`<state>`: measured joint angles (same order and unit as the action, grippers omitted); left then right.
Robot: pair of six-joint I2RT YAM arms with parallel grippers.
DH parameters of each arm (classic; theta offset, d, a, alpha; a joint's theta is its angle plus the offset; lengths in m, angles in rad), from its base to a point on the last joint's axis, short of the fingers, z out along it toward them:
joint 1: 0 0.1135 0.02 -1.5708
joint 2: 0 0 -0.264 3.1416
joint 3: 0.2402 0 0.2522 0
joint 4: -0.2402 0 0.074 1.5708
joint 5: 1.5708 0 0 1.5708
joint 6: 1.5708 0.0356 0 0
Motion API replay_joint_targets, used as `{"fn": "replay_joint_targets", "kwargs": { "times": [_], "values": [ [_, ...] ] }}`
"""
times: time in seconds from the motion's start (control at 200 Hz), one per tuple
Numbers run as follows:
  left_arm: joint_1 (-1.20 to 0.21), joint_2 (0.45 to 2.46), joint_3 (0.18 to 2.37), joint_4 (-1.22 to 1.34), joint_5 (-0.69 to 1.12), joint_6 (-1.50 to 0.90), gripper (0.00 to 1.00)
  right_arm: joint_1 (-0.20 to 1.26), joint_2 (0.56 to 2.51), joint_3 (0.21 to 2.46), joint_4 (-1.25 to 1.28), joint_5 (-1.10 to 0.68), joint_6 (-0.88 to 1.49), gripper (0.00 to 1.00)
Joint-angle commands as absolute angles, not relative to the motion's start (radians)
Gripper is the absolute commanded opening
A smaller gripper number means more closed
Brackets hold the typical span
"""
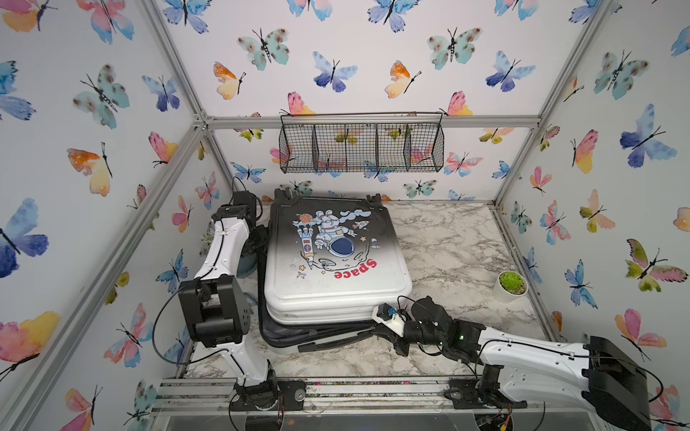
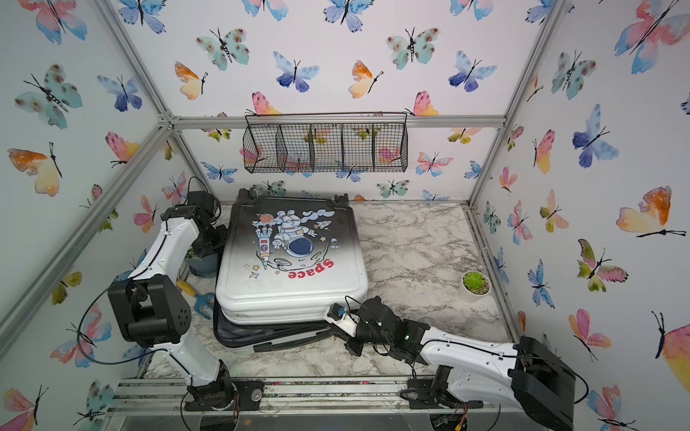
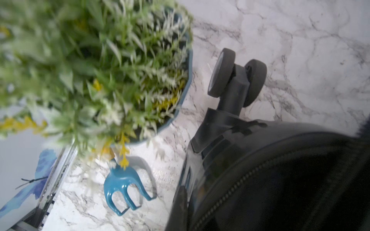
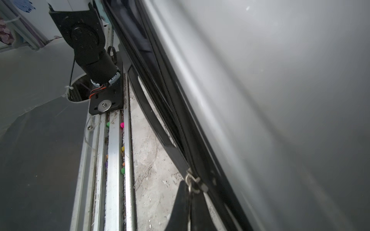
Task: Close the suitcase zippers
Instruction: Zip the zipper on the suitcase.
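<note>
Butterfly-papered booth, marble table [image 1: 448,242]. The suitcase [image 1: 332,253] lies flat left of centre, astronaut lid up, wheels at the far end. Lid's down on the base, but the near edge gapes w/ dark lining showing, so the zipper band [image 1: 317,333] isn't joined there; most of the job looks left to do. Teeth show in the left wrist view, but meshed or not, can't tell.

Right arm lies low, stretched to the case's near right corner. The right gripper [image 4: 190,191] is pinched closed on the metal pull [image 4: 192,181]. Left arm rises from the rail, elbow high, wrist bent down at the case's far-left side by a potted plant [image 3: 90,70]. The left gripper [image 1: 259,239] is closed; whether it holds anything, can't tell.
</note>
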<state>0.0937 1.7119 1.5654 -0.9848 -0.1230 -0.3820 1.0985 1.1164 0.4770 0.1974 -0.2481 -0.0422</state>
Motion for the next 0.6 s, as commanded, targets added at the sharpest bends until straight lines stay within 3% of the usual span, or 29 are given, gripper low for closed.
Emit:
{"fn": "replay_joint_targets", "kwargs": {
  "times": [0.0,0.09,0.23,0.596],
  "values": [
    [0.058,1.585,1.496,-0.913,-0.197,-0.62,0.0,1.115,1.111,0.551,0.363,-0.202,-0.026,0.02],
    [0.057,1.506,1.422,-0.928,-0.175,-0.615,0.0,1.095,1.085,0.556,0.315,-0.108,-0.031,0.02],
    [0.047,1.368,1.275,-0.909,-0.119,-0.642,0.0,0.977,1.057,0.567,0.211,-0.136,-0.04,0.02],
    [-0.204,1.163,0.995,-0.823,-0.052,-1.026,0.0,0.939,1.004,0.553,0.171,-0.344,-0.092,0.02]
  ]
}}
